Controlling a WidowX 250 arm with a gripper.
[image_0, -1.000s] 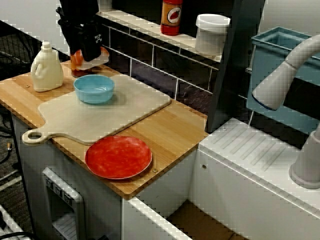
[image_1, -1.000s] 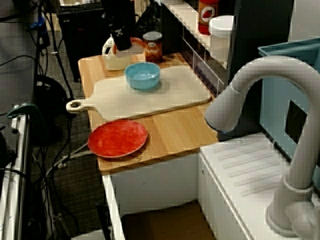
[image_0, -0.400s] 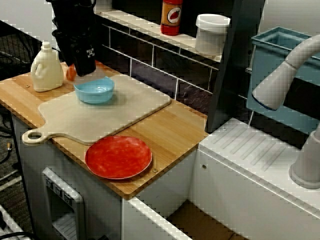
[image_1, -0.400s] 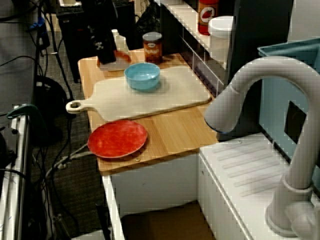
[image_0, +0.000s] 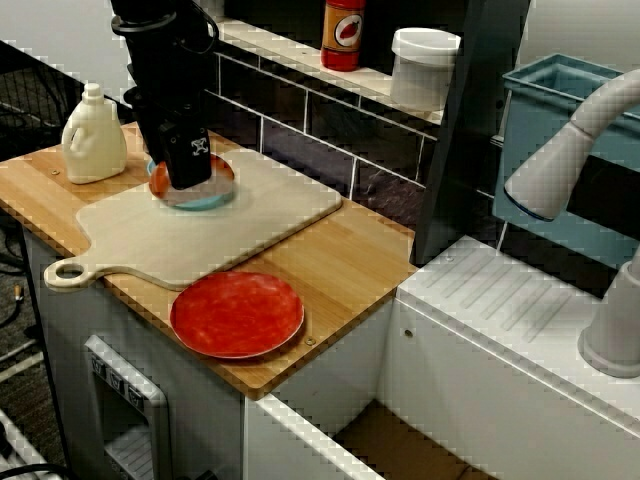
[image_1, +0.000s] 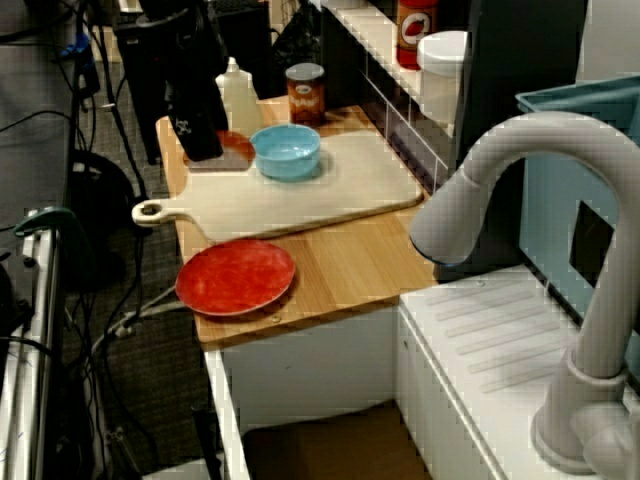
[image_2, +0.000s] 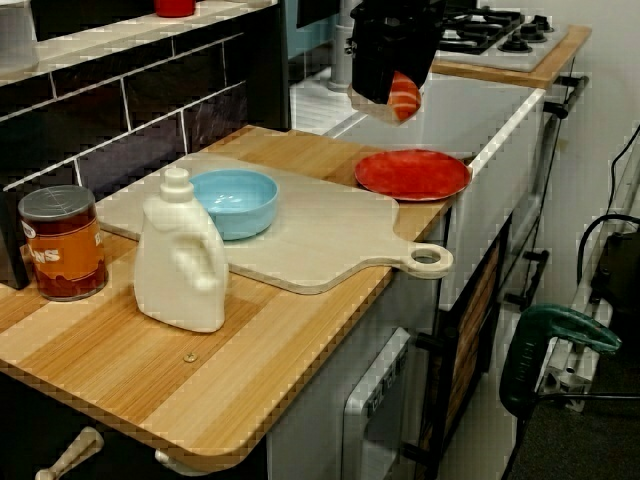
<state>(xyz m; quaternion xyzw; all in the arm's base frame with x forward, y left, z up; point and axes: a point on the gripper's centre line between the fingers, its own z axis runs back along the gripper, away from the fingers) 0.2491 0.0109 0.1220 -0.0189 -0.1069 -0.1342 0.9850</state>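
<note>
Upper left: black gripper (image_0: 190, 175) grasping an orange-red object (image_2: 403, 96) above the desk (image_0: 350, 260), near a blue bowl (image_1: 286, 150); a weak grip could drop it, knocking the bowl.

The wooden counter (image_0: 345, 262) is carrying a pale board (image_0: 255, 215) across its middle. A red plate (image_0: 237, 314) is sitting just beside the board, at the front edge. A jug (image_0: 94, 137) and a can (image_2: 62, 243) are standing at one end.
</note>
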